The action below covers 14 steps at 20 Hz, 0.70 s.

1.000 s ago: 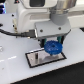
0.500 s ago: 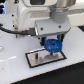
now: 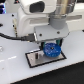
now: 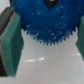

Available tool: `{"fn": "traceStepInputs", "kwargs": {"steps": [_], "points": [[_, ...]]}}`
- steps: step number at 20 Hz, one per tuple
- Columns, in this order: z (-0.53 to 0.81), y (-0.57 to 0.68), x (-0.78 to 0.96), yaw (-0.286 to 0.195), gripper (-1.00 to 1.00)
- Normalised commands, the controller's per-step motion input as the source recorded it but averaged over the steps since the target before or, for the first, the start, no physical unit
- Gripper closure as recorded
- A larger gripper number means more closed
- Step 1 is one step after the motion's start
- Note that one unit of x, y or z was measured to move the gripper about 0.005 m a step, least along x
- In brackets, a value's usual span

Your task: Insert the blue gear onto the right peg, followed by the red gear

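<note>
Blue gear (image 3: pixel 51 50) sits between gripper (image 3: pixel 50 46) fingers, arm reaching straight down.

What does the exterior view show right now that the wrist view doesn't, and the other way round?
Only the exterior view shows the grey plate with its black border, the white table and the arm's body above. Only the wrist view shows the blue gear's teeth close up and the green pads on either side of it. Both show the blue gear between the fingers of the hand. Neither shows the red gear.

No text, label, brand, number or sign can be read in either view; the frames are too blurred and small.
</note>
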Motion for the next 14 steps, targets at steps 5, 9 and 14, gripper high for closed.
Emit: {"fn": "traceStepInputs", "kwargs": {"steps": [5,9,14], "points": [[-0.05,0.02,0.05,0.000,1.00],[-0.03,0.02,0.06,0.000,1.00],[0.04,0.07,0.03,0.000,-1.00]]}}
